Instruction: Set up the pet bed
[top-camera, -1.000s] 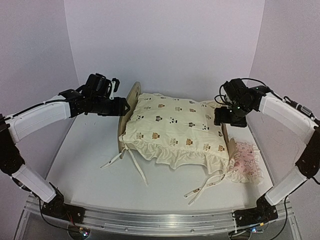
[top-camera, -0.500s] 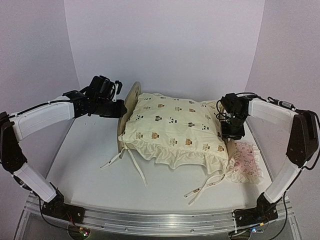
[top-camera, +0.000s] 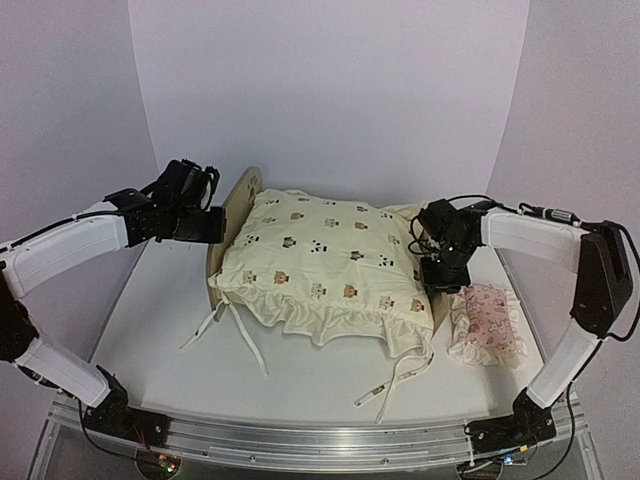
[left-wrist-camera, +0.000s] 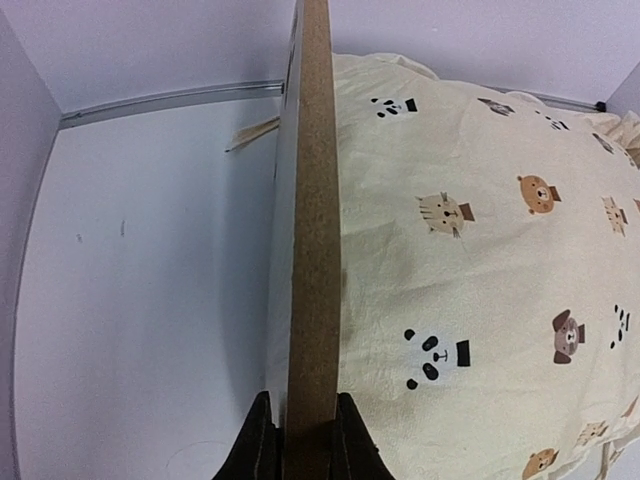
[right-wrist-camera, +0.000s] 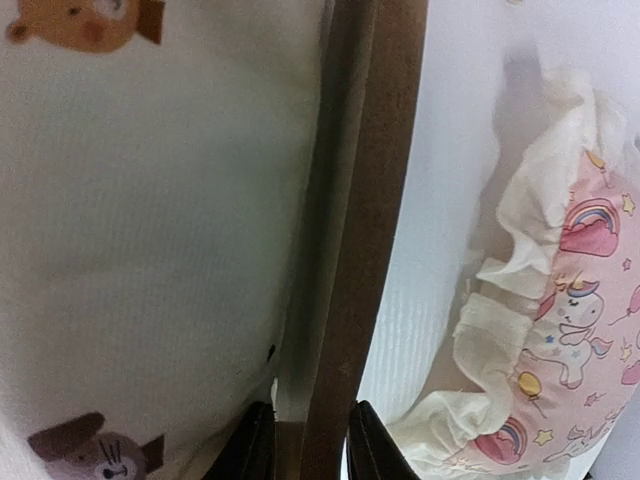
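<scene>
Left pincer (left-wrist-camera: 308, 432) and right pincer (right-wrist-camera: 308, 432) narrowly clamp boards of the pet bed (left-wrist-camera: 312, 200).

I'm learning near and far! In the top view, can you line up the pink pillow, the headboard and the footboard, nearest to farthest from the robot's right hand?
1. The footboard: pinched in the right hand itself.
2. The pink ruffled pillow: just to its right.
3. The headboard: at the far left end, gripped by the left hand.
</scene>
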